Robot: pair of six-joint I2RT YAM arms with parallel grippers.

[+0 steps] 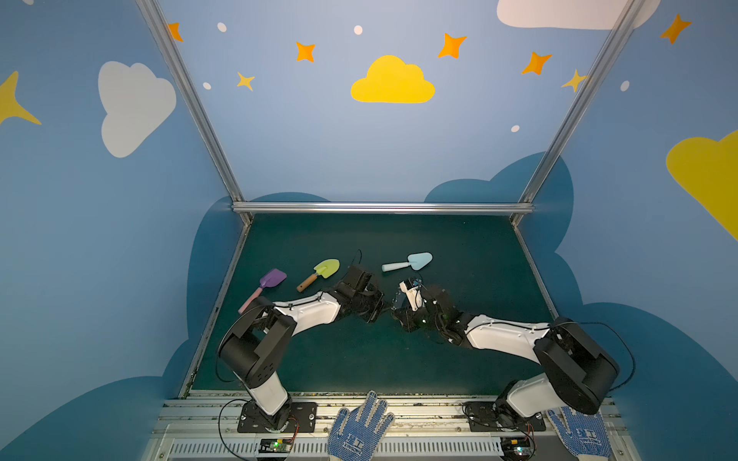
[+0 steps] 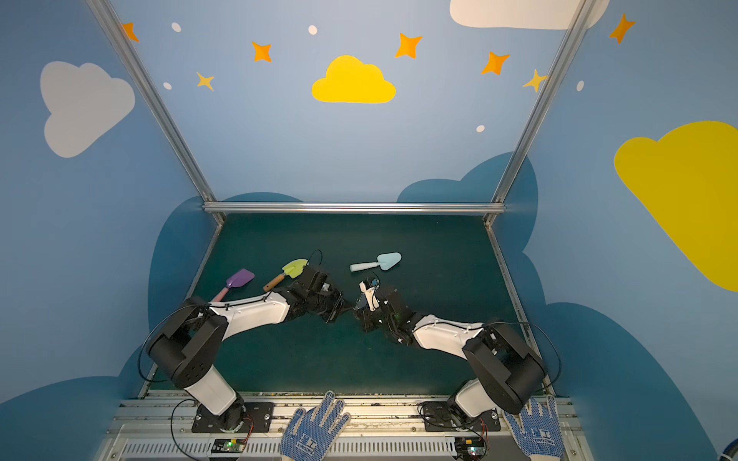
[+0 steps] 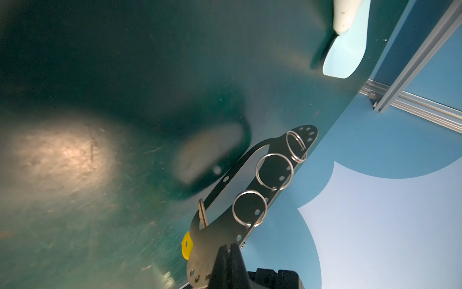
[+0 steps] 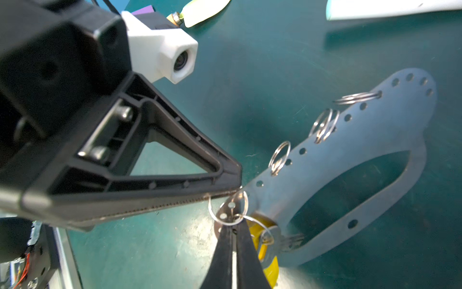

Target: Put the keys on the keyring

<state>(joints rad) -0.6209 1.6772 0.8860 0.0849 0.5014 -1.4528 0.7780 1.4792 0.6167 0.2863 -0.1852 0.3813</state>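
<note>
The keyring (image 4: 325, 155), a flat grey plate with an oval cutout, edge holes and three small rings, is held up over the green mat. My left gripper (image 3: 228, 247) is shut on the plate's edge near one end; it also shows in the right wrist view as my left gripper (image 4: 237, 191). The keys, a silver key (image 4: 290, 244) with a yellow tag (image 4: 270, 267), hang behind that same end of the plate. My right gripper (image 4: 233, 224) is shut where the keys' split ring (image 4: 260, 222) crosses another ring at the plate's end. In both top views the two grippers meet mid-table around the keyring (image 1: 396, 300).
Three toy shovels lie on the mat behind the arms: purple (image 1: 272, 278), yellow-green (image 1: 326, 268) and light blue (image 1: 417, 261). Two blue-dotted gloves (image 1: 361, 423) (image 1: 579, 431) rest on the front rail. Aluminium frame bars (image 1: 379, 207) border the mat.
</note>
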